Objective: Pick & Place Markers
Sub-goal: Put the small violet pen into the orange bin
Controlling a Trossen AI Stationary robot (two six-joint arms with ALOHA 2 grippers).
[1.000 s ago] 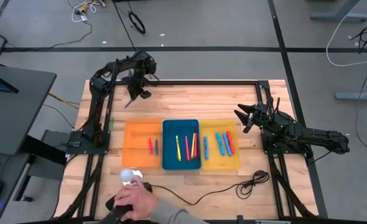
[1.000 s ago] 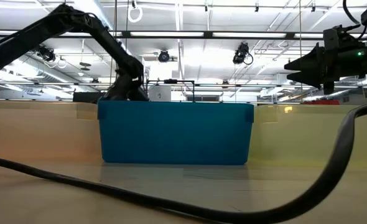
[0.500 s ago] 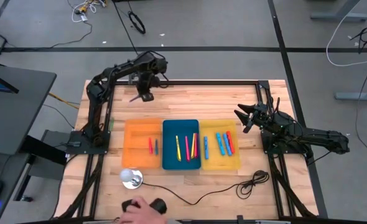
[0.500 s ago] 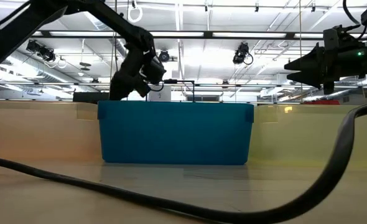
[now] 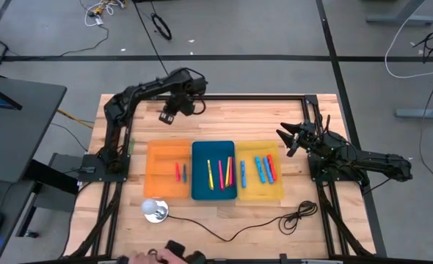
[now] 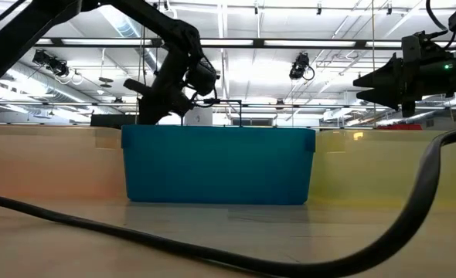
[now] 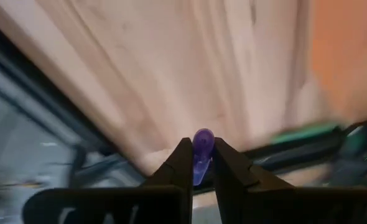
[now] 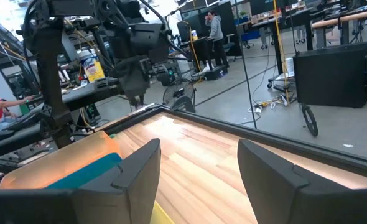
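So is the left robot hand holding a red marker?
No, the left gripper is pinching a purple marker between its two dark fingers.

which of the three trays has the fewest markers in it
The orange tray, leftmost in the high view: it holds two markers, one red and one blue. The blue tray and the yellow tray each hold more.
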